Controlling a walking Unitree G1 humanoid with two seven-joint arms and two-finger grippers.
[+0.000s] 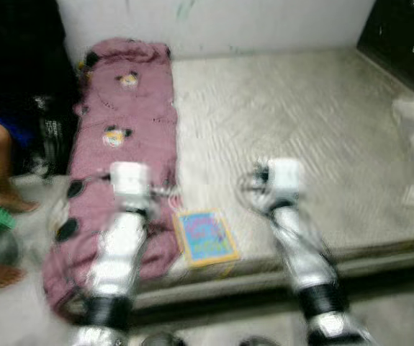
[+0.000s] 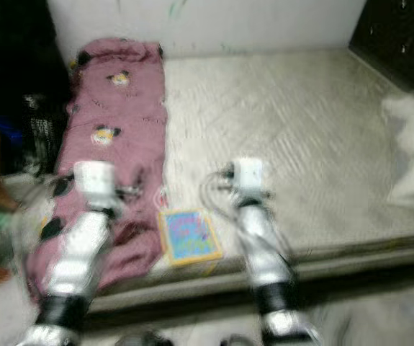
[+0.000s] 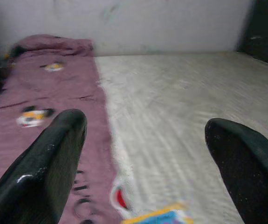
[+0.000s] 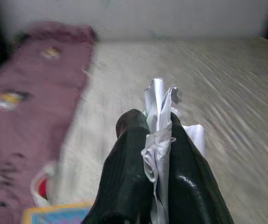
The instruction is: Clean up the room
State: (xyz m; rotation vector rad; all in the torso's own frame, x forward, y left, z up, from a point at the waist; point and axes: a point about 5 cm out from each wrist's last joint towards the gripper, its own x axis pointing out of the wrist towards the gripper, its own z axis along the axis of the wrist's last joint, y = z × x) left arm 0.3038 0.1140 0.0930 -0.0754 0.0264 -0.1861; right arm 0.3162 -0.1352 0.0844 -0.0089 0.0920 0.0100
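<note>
Our right pincer (image 4: pixel 154 135) is clenched on crumpled paper (image 4: pixel 158 116); left pincer (image 3: pixel 143 154) is released. Book (image 1: pixel 205 236) lies at the bed's (image 1: pixel 322 122) front edge between both, about midway.

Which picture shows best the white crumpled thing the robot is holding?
The right wrist view: the white wrapper sits close up, pinched between the right gripper's black fingers. In both eye views that gripper is blurred over the mattress and the wrapper can't be made out.
</note>
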